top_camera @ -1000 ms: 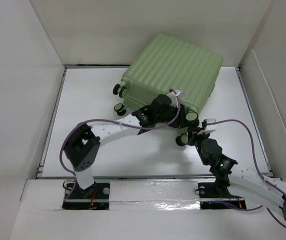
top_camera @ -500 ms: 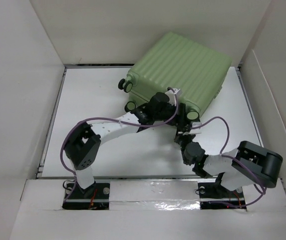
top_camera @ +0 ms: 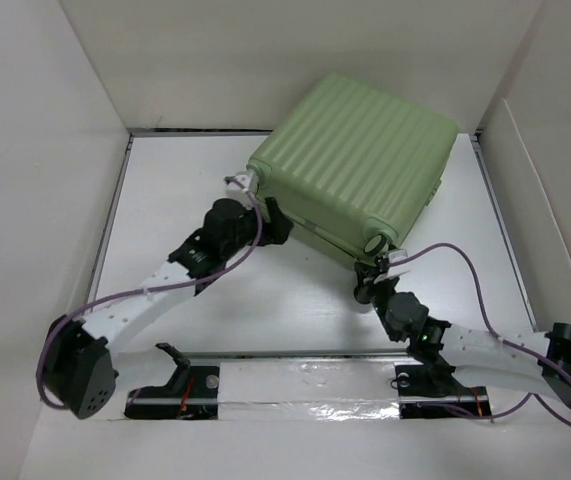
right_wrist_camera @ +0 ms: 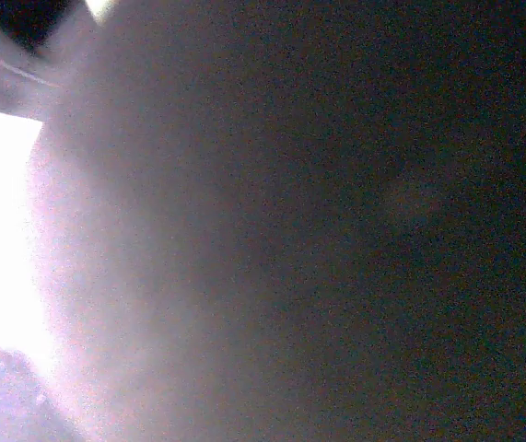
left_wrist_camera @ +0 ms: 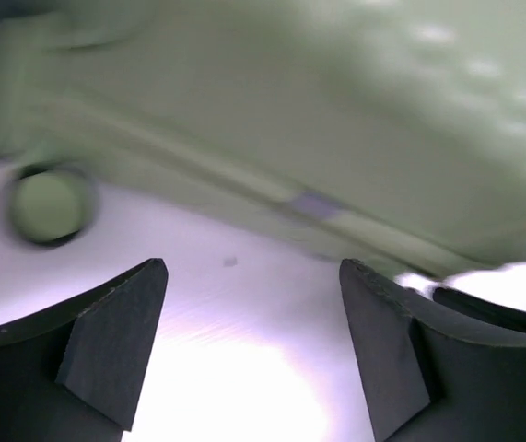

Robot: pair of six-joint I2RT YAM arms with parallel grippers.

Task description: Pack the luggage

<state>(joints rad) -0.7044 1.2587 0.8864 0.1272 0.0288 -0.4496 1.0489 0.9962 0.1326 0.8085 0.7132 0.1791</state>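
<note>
Nearest us, our right gripper (top_camera: 377, 272) is clenched tight beside the suitcase's near corner wheel (top_camera: 378, 241). Its own camera gives only a dark blur. Our left gripper (left_wrist_camera: 253, 276) stands released, its matte black wedge-shaped fingers (left_wrist_camera: 106, 341) spread over the glossy white table (top_camera: 185, 190) with nothing between them. Beyond lies the luggage (top_camera: 355, 160), a closed light-green hard shell with a ribbed top and rounded corners, flat at the table's far right.
</note>
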